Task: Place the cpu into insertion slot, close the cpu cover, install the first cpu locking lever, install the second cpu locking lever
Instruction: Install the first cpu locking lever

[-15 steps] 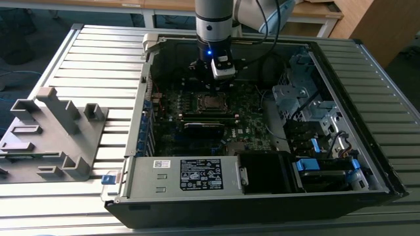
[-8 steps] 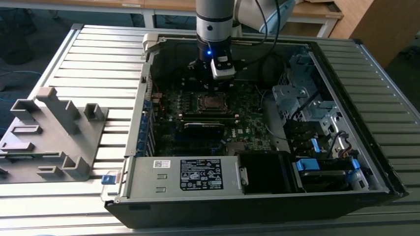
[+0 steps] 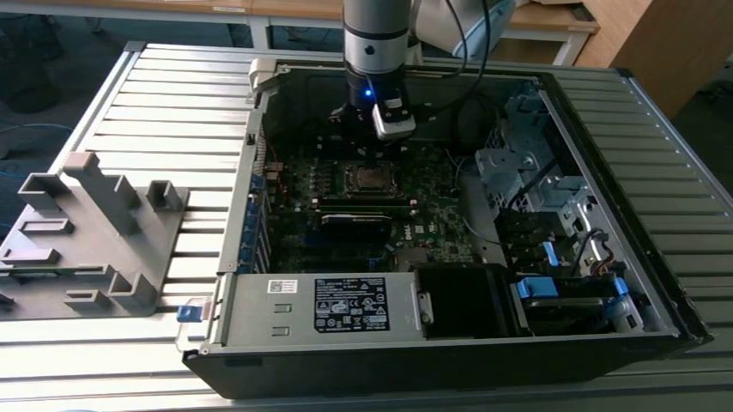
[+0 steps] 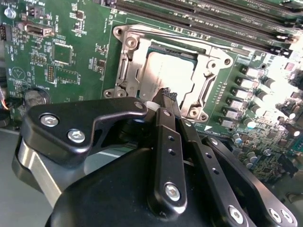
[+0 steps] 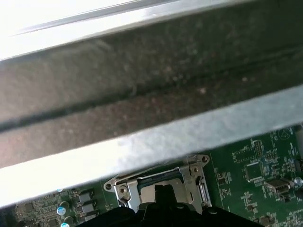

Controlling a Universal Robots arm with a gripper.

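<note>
Black end effector point(image 4: 166, 94) close against the lens in the second wrist view, fingers pressed together, tips just above the cpu point(image 4: 169, 75) seated in the insertion slot point(image 4: 124, 71), cpu cover point(image 4: 201, 97) lying closed around it. Exterior view: end effector point(image 3: 384, 137) hanging inside the open computer case point(image 3: 458, 360), just above the socket point(image 3: 369, 178). First wrist view: cpu cover point(image 5: 189, 177) just past the dark fingertips point(image 5: 163, 191).

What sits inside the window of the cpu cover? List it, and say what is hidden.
Inside the cpu cover window lies the cpu, its dull metallic top showing. The tool hides the near edge; the insertion slot lies underneath, covered.
</note>
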